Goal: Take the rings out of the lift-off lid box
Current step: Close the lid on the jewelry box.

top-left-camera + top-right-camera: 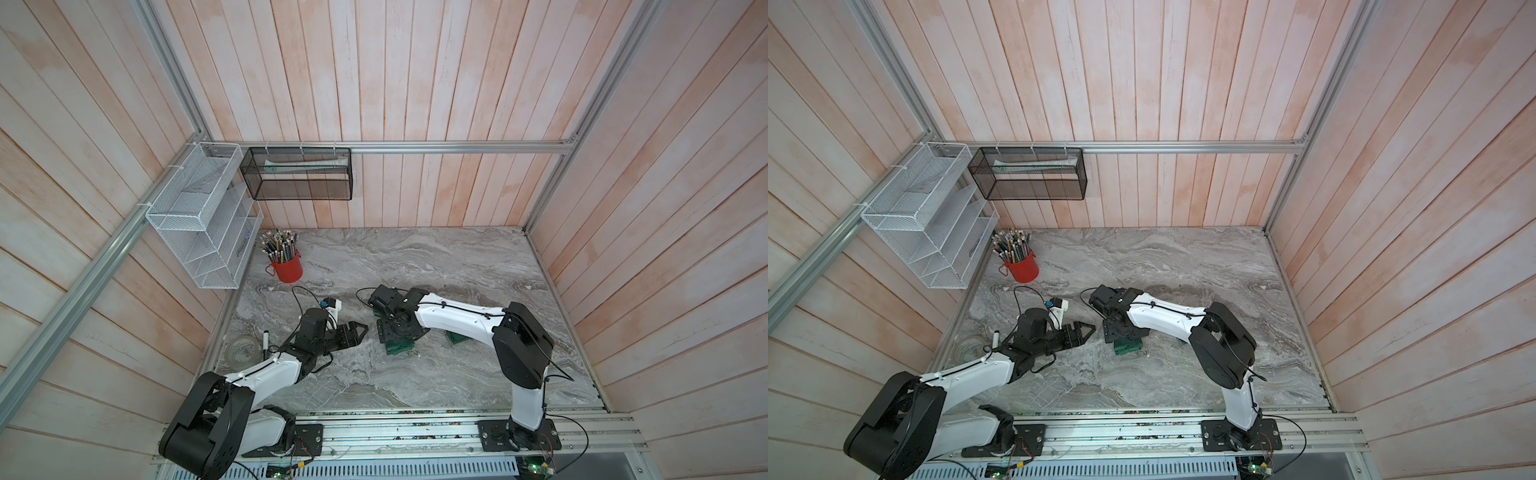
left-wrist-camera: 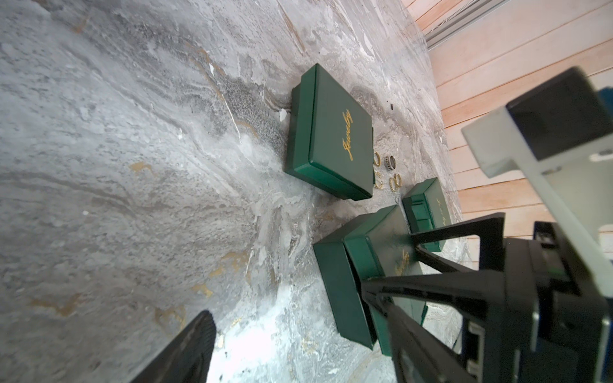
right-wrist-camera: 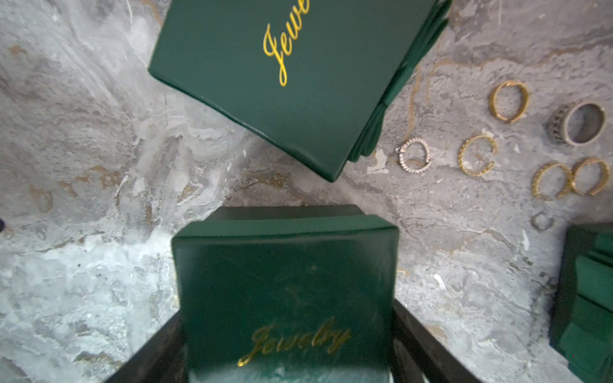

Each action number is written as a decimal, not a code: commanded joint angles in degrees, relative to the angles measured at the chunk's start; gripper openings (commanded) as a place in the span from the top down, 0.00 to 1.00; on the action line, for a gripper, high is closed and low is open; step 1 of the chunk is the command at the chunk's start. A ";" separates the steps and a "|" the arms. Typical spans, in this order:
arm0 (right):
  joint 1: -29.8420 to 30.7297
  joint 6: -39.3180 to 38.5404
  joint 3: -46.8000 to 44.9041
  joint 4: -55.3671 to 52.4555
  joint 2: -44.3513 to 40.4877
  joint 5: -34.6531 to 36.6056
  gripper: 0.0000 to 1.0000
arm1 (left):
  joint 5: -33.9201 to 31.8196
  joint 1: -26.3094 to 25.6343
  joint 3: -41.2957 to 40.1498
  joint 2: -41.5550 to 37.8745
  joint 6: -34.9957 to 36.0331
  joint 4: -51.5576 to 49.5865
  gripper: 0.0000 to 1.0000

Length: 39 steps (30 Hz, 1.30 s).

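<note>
Marble tabletop [image 1: 436,266] fills the floor of the wood-panelled cell. A white wire rack [image 1: 195,216] and a black wire basket [image 1: 299,174] are fixed to the rails above its far left corner. Both arms reach in from the near rail: the left arm [image 1: 266,370] stretches low, and the right arm [image 1: 457,318] bends over the green boxes. A red cup [image 1: 289,270] full of pencils [image 1: 279,243] stands at the far left.

Three green boxes sit near mid-table. The large box [image 2: 335,132] is closed, with gold "Jewelry" on top. Near it the middle box [image 2: 341,291] carries its lid [image 3: 285,265] askew, not square on the base. The small box [image 3: 587,298] lies open, showing green padded rolls.

The right gripper [image 3: 288,315] hangs over the middle box with its jaws spread wide. One of its fingers [image 3: 418,341] stands at each side of the lid, close against it; whether they press on it I cannot tell. The left gripper [image 1: 359,332] points at that box from nearby, jaws wide apart with nothing between them.

The rings [image 2: 390,162] are out of every box, on bare marble between the large box and the small box. The right wrist view shows seven, mostly gold, along with one broad grey band [image 3: 560,129], one pale stone-set ring [image 3: 402,157] and one tiny pale hoop. They lie clear of both grippers.
</note>
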 commanded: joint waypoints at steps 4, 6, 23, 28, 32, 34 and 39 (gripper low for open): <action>0.63 0.69 1.35 -1.93 0.91 1.79 0.14 | 0.42 0.31 -0.60 -0.25 1.03 1.52 0.17; 0.80 0.74 1.35 -1.93 0.97 1.80 0.13 | 0.42 0.31 -0.69 -0.20 1.11 1.57 0.17; 1.29 2.01 0.03 -1.61 -0.94 3.75 0.14 | 0.51 0.29 -1.04 0.53 1.11 2.38 0.17; 1.67 2.00 -0.33 -1.16 -1.73 3.90 0.14 | 0.63 0.27 -1.02 0.90 1.11 2.62 0.17; 2.04 1.93 -0.41 -0.90 -2.23 4.26 0.14 | 0.90 0.31 -1.04 1.27 1.16 2.92 0.17; 2.13 1.92 -0.41 -0.93 -2.42 4.49 0.14 | 0.82 0.32 -1.17 1.36 0.98 3.12 0.17; 2.30 2.12 -0.96 -0.52 -3.52 4.89 0.14 | 0.69 0.33 -1.29 1.27 0.93 3.19 0.17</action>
